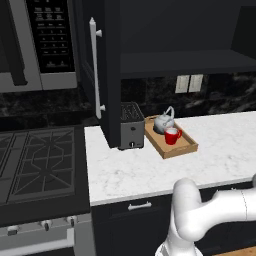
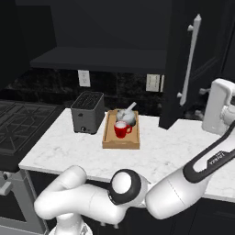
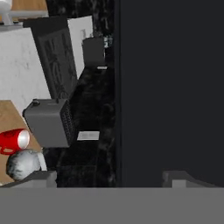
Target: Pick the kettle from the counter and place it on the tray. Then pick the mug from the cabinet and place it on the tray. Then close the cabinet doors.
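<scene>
Since the kettle (image 1: 163, 122) and mug (image 1: 172, 135) already sit on the tray (image 1: 181, 149), you have only both cabinet doors (image 2: 190, 64) left; your gripper (image 3: 109, 177) stands open, empty.

Kettle (image 1: 163, 122), mug (image 1: 172, 135) — on tray (image 1: 181, 149).

Backsplash: black stone wall with pale veining (image 1: 45, 107), fitted with white outlet plates (image 1: 189, 83).
Cooktop: black gas stovetop with cast grates (image 1: 35, 160), set left of the worktop.
Microwave: silver-black unit (image 1: 37, 45), mounted above.
Toaster: boxy black-and-silver appliance (image 2: 87, 111).
Drawers: dark fronts, silver pull (image 1: 139, 205).
</scene>
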Tool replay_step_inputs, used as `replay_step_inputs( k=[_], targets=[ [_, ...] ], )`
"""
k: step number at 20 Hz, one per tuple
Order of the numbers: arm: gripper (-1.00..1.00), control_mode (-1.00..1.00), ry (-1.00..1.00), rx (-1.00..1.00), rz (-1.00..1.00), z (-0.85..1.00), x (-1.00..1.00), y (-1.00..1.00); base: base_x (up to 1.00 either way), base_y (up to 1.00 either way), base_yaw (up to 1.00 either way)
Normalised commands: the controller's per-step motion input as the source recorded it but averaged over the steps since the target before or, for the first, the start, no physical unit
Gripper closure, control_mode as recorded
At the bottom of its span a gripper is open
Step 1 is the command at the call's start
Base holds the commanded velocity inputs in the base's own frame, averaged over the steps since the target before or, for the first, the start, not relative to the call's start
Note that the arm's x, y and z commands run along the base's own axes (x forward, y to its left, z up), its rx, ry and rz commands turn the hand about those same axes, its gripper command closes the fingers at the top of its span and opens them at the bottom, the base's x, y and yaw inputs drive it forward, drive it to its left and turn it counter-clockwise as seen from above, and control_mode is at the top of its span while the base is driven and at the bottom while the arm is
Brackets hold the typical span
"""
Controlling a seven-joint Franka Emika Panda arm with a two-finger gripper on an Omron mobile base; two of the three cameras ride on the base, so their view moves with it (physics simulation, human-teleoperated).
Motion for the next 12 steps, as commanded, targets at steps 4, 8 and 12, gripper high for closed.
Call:
replay_step_inputs(
  k=[4,8,12],
  targets=[
    [-1.0,-1.0,0.02,-0.09,-0.34,0.0,0.2,0.79,0.0,0.0,0.0],
    [-1.0,-1.0,0.0,-0.09,-0.35,-0.01,0.39,0.84,0.0,0.0,0.0],
    [-1.0,-1.0,0.0,-0.08,-0.35,-0.11,0.46,0.88,0.0,0.0,0.0]
  ],
)
